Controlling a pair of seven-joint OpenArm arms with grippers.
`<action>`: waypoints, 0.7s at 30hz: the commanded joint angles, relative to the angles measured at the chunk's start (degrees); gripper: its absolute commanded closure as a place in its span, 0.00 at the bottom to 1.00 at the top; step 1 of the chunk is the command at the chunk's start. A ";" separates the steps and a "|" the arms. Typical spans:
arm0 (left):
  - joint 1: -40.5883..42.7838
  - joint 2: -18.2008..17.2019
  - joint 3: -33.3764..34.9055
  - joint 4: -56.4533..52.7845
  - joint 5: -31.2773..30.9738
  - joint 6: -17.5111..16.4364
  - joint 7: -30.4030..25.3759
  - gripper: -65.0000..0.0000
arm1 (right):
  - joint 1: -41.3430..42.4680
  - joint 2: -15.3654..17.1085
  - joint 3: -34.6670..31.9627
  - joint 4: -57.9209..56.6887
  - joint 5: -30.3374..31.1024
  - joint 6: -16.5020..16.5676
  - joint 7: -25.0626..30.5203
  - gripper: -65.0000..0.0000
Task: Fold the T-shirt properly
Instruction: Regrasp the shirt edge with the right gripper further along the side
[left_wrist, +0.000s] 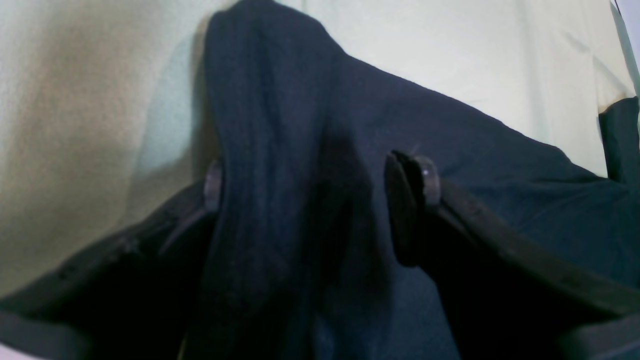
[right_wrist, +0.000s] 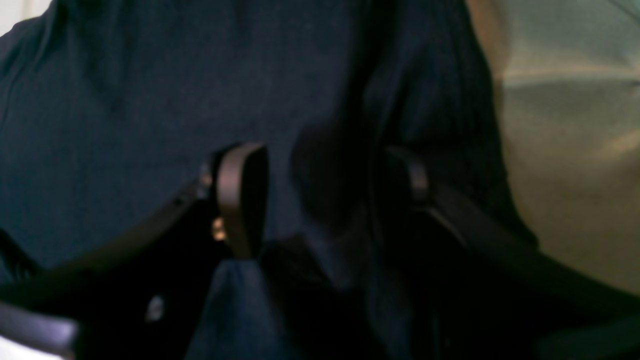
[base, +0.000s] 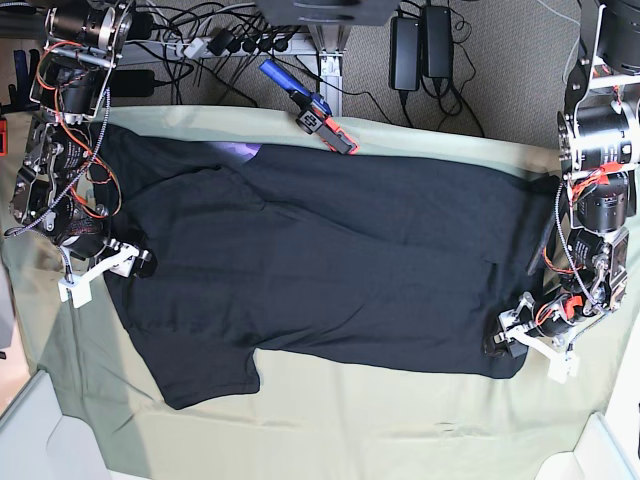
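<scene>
The black T-shirt (base: 330, 260) lies spread flat across the pale green table cloth (base: 350, 420), plain side up, one sleeve toward the front left. A sliver of purple print (base: 240, 150) shows at its back edge. My left gripper (base: 500, 342) rests at the shirt's front right corner. In the left wrist view the left gripper (left_wrist: 310, 195) stands open, a raised ridge of T-shirt (left_wrist: 280, 100) between its fingers. My right gripper (base: 135, 262) sits at the shirt's left edge. In the right wrist view the right gripper (right_wrist: 325, 195) also stands open, with T-shirt (right_wrist: 125, 100) bunched between the jaws.
A blue and red hand tool (base: 312, 112) lies at the table's back edge, just beyond the shirt. Cables and power bricks (base: 420, 45) sit on the floor behind. White bins (base: 40, 430) stand at the front corners. Bare green cloth stretches along the front.
</scene>
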 joint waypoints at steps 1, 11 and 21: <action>-1.68 -0.31 0.07 0.96 -0.55 -1.44 0.20 0.38 | 1.07 0.85 0.33 0.85 0.63 2.43 1.14 0.46; -1.66 -0.96 0.04 4.35 -2.16 -7.76 0.96 0.91 | 1.27 0.96 0.90 0.87 0.61 2.43 2.25 0.46; -1.64 -1.14 0.07 8.02 -7.96 -8.81 7.17 0.91 | 4.26 1.33 6.91 0.92 0.33 2.43 3.54 0.46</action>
